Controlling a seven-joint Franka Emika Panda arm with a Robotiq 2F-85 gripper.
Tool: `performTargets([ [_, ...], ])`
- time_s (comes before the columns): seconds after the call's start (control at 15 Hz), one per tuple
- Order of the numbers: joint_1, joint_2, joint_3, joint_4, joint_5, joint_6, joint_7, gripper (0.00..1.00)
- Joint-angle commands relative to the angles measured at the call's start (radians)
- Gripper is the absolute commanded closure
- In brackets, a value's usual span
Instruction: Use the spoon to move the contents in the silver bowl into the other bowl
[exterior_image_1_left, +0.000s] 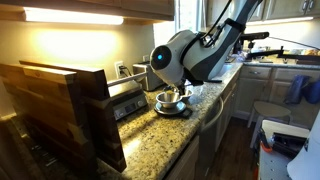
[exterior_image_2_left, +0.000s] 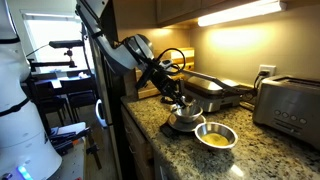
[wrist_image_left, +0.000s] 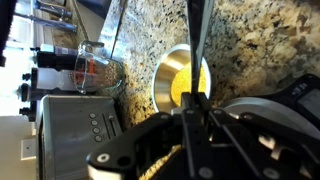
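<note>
The silver bowl (exterior_image_2_left: 216, 136) stands on the granite counter with yellow contents inside; it also shows in the wrist view (wrist_image_left: 172, 82). The other bowl (exterior_image_2_left: 184, 123), darker and greyish, sits right beside it, and its pale rim shows in the wrist view (wrist_image_left: 262, 100). My gripper (exterior_image_2_left: 178, 103) hangs just above this other bowl. In the wrist view the gripper (wrist_image_left: 197, 108) is shut on the thin dark handle of the spoon (wrist_image_left: 193, 45), which runs across the silver bowl's edge. The spoon's scoop end is hidden. In an exterior view the gripper (exterior_image_1_left: 181, 86) covers only a little of the bowls.
A steel toaster (exterior_image_2_left: 290, 105) stands past the bowls, and a flat griddle (exterior_image_2_left: 215, 90) sits by the wall. A glass measuring cup (wrist_image_left: 97, 68) is near the toaster (wrist_image_left: 75, 125). Wooden cutting boards (exterior_image_1_left: 60, 110) stand on the counter. The counter edge (exterior_image_2_left: 140, 135) is close.
</note>
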Motion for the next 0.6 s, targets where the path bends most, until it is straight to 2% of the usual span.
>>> performTargets([
  [0.0, 0.024, -0.034, 0.007, -0.041, -0.038, -0.052, 0.066, 0.93],
  [0.53, 0.037, -0.027, 0.025, -0.056, -0.055, -0.107, 0.129, 0.93],
])
